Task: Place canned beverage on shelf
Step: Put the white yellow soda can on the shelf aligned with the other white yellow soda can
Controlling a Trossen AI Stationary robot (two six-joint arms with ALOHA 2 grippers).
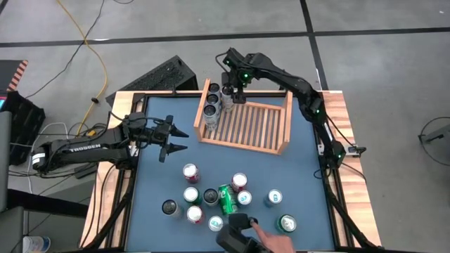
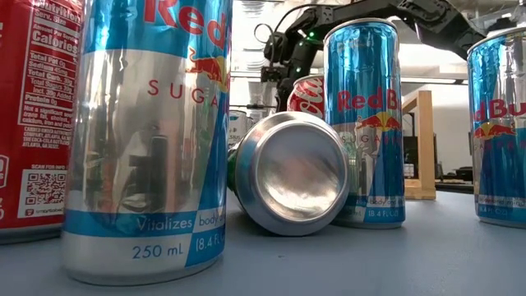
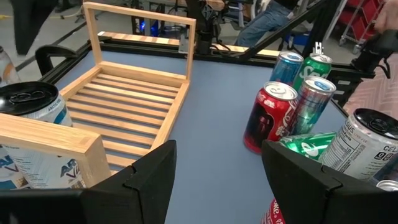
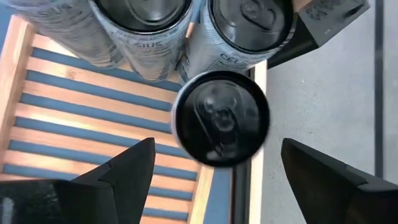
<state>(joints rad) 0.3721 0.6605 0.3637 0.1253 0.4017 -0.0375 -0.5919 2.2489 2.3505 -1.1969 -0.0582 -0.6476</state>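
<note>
Four cans (image 1: 214,102) standing in shelf (image 1: 247,127), bunched at its 10 o'clock corner. About ten loose cans (image 1: 225,197) left on table (image 1: 155,183) toward 6 o'clock, one green can lying flat. Right gripper (image 1: 230,92) poised above newest can (image 4: 222,117), fingers spread wide, nothing held. Left gripper (image 1: 176,138) waiting at shelf's 9 o'clock, jaws parted, empty.

A dark wedge-shaped box lies beyond my table's far edge, and a yellow cable (image 1: 90,43) trails across the floor.
</note>
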